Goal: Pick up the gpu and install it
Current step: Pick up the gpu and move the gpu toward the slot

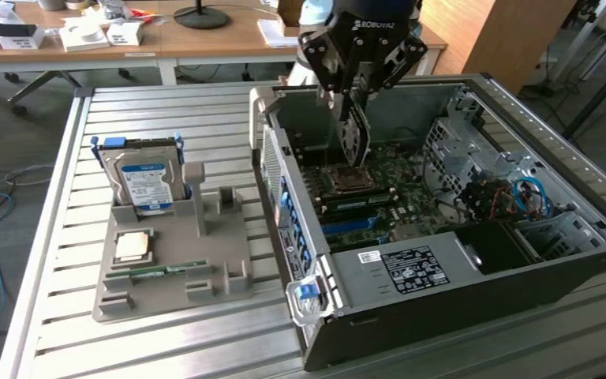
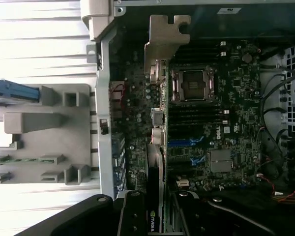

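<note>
The gripper (image 1: 352,91) holds the gpu (image 1: 355,134) on edge. It hangs inside the open computer case (image 1: 440,332) near its back edge, maybe just above the board (image 1: 409,170).

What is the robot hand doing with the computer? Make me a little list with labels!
gripper: shut on the gpu, gripping its top edge
gpu: hangs edge-on over the motherboard, looks not yet seated
computer case: lying open on the table
grey holder: on the table, at the exterior view's left of the case
hard drive: upright in the holder
memory stick: lying flat in the holder
</note>
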You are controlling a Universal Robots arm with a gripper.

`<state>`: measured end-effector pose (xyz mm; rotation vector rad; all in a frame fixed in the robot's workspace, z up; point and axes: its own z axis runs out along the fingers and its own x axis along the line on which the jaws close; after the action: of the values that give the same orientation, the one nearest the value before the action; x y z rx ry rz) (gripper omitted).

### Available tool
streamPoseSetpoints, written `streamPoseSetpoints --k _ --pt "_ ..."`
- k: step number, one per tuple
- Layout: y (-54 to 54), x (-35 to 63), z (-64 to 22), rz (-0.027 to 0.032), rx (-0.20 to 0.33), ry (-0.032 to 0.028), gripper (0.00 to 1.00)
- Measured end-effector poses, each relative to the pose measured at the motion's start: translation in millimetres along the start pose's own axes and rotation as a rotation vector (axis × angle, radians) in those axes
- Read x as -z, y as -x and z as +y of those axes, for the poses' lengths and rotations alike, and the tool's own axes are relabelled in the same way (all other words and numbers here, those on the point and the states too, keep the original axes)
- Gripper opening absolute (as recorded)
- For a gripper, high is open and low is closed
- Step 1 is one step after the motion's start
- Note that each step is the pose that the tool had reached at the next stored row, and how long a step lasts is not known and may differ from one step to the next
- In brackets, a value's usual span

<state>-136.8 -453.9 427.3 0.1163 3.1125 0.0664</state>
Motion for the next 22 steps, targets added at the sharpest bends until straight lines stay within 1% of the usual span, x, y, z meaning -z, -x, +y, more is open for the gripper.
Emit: streamPoseSetpoints --k 13,22 --pt "50.6 -1.4 3.8 0.0003 0.000 0.0004 0.26" --pt "81.8 -2.3 6.1 0.0004 0.000 0.0005 0.26"
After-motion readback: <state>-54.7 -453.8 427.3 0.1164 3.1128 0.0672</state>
